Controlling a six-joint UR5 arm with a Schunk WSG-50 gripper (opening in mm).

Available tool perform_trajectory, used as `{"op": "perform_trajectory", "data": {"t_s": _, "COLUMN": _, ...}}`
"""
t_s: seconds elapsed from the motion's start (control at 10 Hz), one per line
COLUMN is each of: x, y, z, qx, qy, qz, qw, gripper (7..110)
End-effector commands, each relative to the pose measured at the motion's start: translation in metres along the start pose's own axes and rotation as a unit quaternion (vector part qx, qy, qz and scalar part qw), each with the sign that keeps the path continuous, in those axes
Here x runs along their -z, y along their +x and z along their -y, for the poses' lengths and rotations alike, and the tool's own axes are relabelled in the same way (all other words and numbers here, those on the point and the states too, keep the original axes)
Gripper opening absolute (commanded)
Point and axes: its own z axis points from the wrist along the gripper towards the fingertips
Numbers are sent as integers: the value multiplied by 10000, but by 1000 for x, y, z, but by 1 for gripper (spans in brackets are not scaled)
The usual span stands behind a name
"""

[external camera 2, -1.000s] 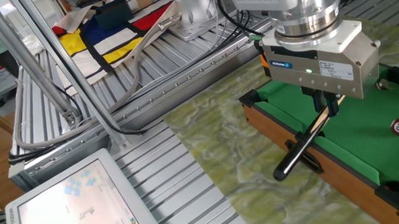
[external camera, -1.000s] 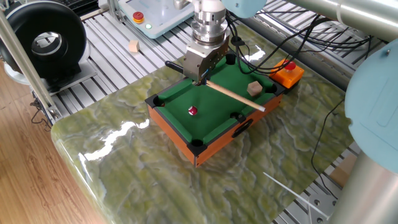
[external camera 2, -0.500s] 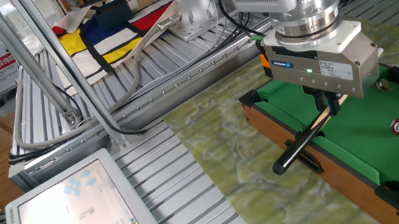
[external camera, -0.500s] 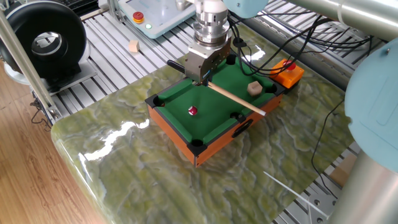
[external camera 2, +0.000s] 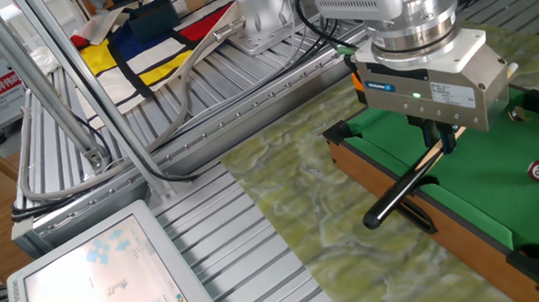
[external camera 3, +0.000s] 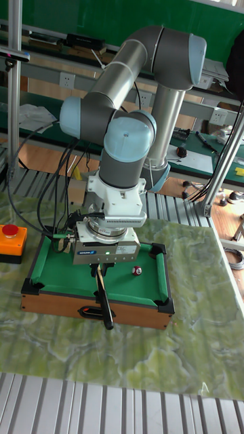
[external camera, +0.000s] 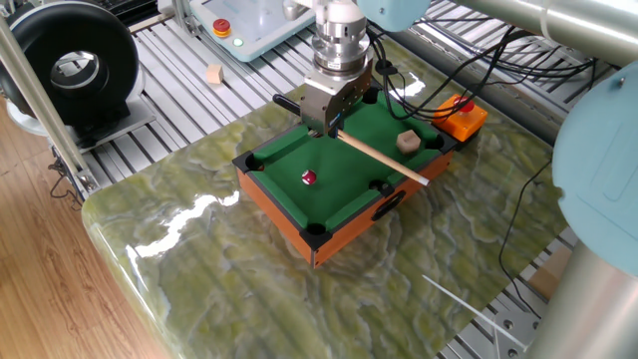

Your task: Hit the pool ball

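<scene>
The end effector [external camera 2: 437,133] was clamped on a cue stick [external camera: 384,160] slanting over the mini pool table [external camera: 274,157]. The pool ball [external camera: 309,178] lay on the green felt, apart from the cue, with a tan cube [external camera: 406,142] farther right.

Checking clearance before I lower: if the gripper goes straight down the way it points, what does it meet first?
Probably the green felt of the pool table, near its rail. The gripper points down, holding the cue. The ball lies off to the side, though depth is uncertain.
</scene>
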Motion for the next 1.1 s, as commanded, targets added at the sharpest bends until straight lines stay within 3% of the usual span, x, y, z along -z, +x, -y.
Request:
{"op": "perform_trajectory", "data": {"t_s": 0.0, "x": 1, "y": -1, "z": -5, "qx": -19, "qy": -144, "qz": 27, "qw": 9999, "gripper": 22}}
{"op": "perform_trajectory", "data": {"t_s": 0.1, "x": 1, "y": -2, "z": -7, "qx": 121, "qy": -186, "qz": 47, "qw": 9997, "gripper": 22}}
{"op": "perform_trajectory", "data": {"t_s": 0.2, "x": 1, "y": -4, "z": -11, "qx": 110, "qy": -278, "qz": 87, "qw": 9995, "gripper": 44}}
{"op": "perform_trajectory", "data": {"t_s": 0.7, "x": 8, "y": -17, "z": -8, "qx": -60, "qy": -311, "qz": 242, "qw": 9992, "gripper": 44}}
{"op": "perform_trajectory", "data": {"t_s": 1.0, "x": 15, "y": -40, "z": 14, "qx": -244, "qy": -84, "qz": 523, "qw": 9983, "gripper": 44}}
